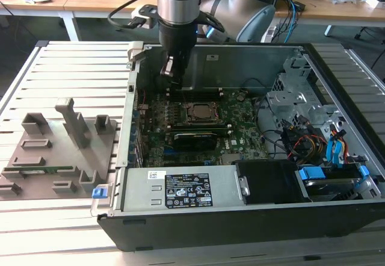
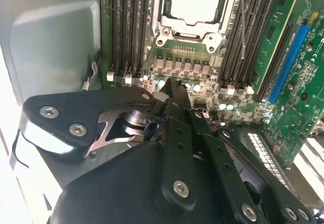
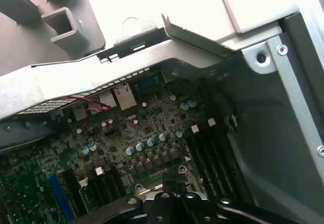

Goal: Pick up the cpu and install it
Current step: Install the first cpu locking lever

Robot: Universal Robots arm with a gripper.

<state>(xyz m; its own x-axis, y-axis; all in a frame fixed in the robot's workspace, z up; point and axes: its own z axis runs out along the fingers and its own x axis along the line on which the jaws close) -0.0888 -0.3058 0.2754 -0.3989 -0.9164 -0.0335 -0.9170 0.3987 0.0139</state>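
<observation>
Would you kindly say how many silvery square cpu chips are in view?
1: the silvery square cpu chip lies in the dark motherboard socket; others may be hidden.

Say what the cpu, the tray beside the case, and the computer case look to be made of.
cpu: pale silvery matte top, likely metal, sitting in the socket.
Tray: dull uniform grey with molded posts, probably plastic.
Computer case: grey sheet metal inside, judging by folded edges; black outer wall.

Access, open computer case [image 1: 252,218]: top side uncovered. End effector [image 1: 170,67] hangs inside near the rear wall [image 1: 240,61], just above the memory slots [image 2: 129,26]. Socket with cpu [image 1: 198,112] lies unobstructed mid-board. Drive cage [image 1: 295,91] and cable bundle [image 1: 301,139] crowd the exterior view's right; power supply [image 1: 186,189] blocks the near edge. Grey tray [image 1: 54,151] posts stand outside, on the worktop [image 1: 72,67].
</observation>
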